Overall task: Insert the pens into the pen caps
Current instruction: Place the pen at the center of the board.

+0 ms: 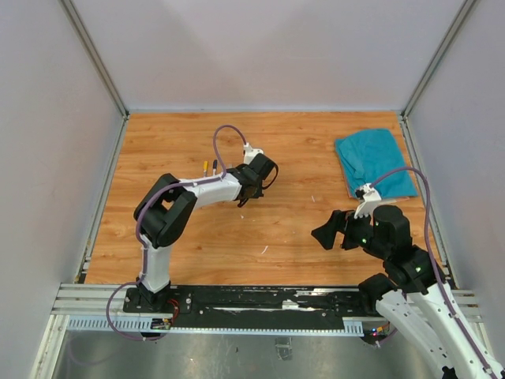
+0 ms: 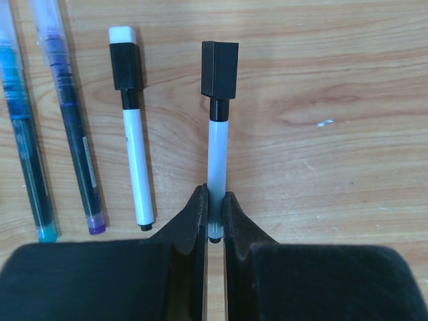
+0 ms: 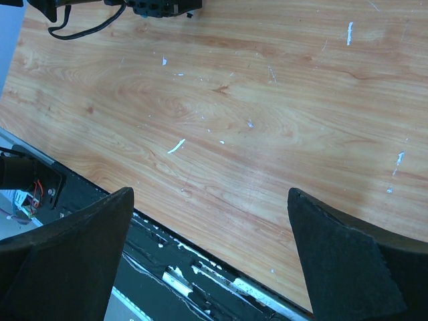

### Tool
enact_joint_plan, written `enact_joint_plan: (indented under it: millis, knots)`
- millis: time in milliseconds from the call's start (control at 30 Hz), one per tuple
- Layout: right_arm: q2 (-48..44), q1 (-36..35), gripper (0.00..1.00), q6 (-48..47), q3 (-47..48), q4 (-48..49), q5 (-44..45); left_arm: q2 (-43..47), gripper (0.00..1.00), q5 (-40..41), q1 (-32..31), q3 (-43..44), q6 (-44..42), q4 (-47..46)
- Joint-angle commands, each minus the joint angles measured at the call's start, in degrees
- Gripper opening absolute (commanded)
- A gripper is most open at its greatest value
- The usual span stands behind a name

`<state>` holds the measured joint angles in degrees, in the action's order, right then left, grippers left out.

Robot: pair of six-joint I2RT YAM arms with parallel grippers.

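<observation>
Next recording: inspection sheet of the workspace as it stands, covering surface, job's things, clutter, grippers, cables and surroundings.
Surface: wooden table, pale scuffs.
Job's things: black-capped white pen in the left gripper; second pen, teal pen and purple pen lying beside it.
Clutter: teal cloth at far right; pale scraps.
Grippers: left gripper shut on the white pen; right gripper open, empty.
Cables: purple cables along both arms.
Surroundings: pale walls, black rail at near edge.

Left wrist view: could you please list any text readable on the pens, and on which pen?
No text can be read.
Translucent purple pen: small dark mark on its barrel, too blurred to read.
White marker pen with black cap, held by left gripper: no print shows.
</observation>
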<state>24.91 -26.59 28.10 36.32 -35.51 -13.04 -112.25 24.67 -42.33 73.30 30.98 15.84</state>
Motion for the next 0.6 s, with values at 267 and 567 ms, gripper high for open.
enact_joint_plan:
  millis: [267, 567]
  knots:
    - [-0.10, 0.84, 0.97, -0.66, -1.14, -1.18, 0.12, -3.84, 0.07, 3.97, 1.37, 3.40, 0.61, 2.03]
    - [-0.14, 0.84, 0.97, -0.62, -1.13, -1.41, -0.15, -5.39, 0.27, 4.41, 1.58, 3.72, 1.20, 2.10]
